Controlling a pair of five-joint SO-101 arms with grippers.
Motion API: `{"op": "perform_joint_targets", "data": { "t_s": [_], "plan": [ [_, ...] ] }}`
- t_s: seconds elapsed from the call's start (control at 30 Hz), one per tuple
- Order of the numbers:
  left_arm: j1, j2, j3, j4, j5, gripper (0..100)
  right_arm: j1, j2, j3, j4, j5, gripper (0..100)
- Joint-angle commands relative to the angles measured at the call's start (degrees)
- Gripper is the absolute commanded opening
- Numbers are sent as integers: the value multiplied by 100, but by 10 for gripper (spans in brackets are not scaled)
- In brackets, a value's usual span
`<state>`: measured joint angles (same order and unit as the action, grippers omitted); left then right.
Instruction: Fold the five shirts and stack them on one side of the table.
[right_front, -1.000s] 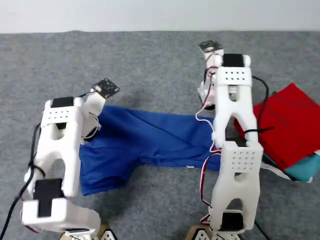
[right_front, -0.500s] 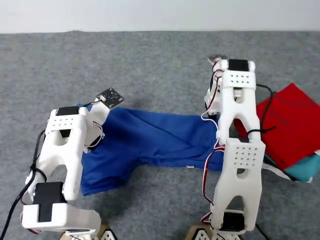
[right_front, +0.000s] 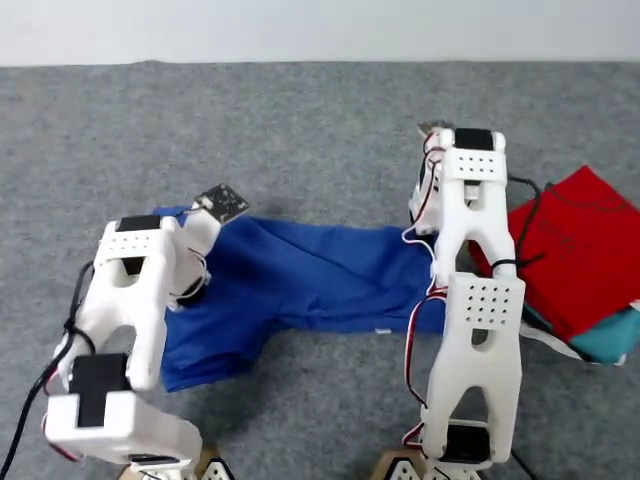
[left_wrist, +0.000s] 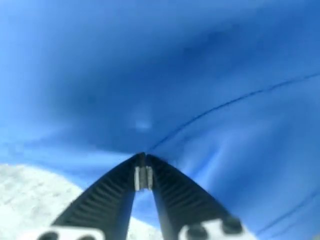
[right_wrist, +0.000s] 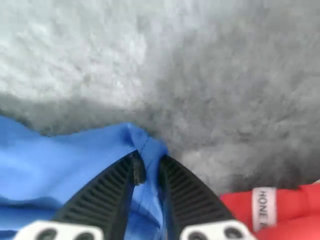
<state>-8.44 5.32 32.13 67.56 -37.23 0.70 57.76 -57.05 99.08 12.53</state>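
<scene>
Blue shirt (right_front: 310, 280) mid-frame on bench (right_front: 300, 130) is pinched at left end by closed left claw (left_wrist: 144, 172), at right corner by closed right claw (right_wrist: 147, 167), beside red shirt (right_front: 580, 250)

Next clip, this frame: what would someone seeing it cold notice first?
The blue shirt lies crumpled across the middle of the grey table, with an arm at each end. The left hand and the right hand are each pinched shut on its fabric. Next comes the folded red shirt, lying on a teal shirt beside the right arm.
</scene>
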Motion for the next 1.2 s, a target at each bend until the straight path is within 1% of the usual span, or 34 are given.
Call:
{"op": "perform_joint_targets", "data": {
  "t_s": [0.0, 0.17, 0.43, 0.53, 0.7, 0.77, 0.87, 1.0, 1.17],
  "plan": [
    [-9, 273, -57, -62, -53, 6, 48, -31, -844, -110, 220, 11],
    [-9, 264, -57, -44, -53, 6, 145, -31, -1178, -347, 229, 11],
    [-9, 281, -22, -44, -62, 6, 743, -31, -870, -365, 220, 11],
    [-9, 273, -22, -44, -62, 6, 813, -31, -879, -356, 211, 11],
    [0, 255, -22, 0, -202, 6, 593, -101, -941, -101, 211, 20],
    [0, 246, -127, 158, -211, 6, 418, -92, -1169, 321, 211, 61],
    [-9, 193, -418, 501, -193, 6, 321, -215, -1240, 409, 26, 129],
    [0, -431, -637, 818, -193, 6, 242, -716, -1143, 400, -88, 190],
    [9, -1442, -576, 844, -176, 7, 101, -1525, -325, 400, -70, 188]
  ]
}}
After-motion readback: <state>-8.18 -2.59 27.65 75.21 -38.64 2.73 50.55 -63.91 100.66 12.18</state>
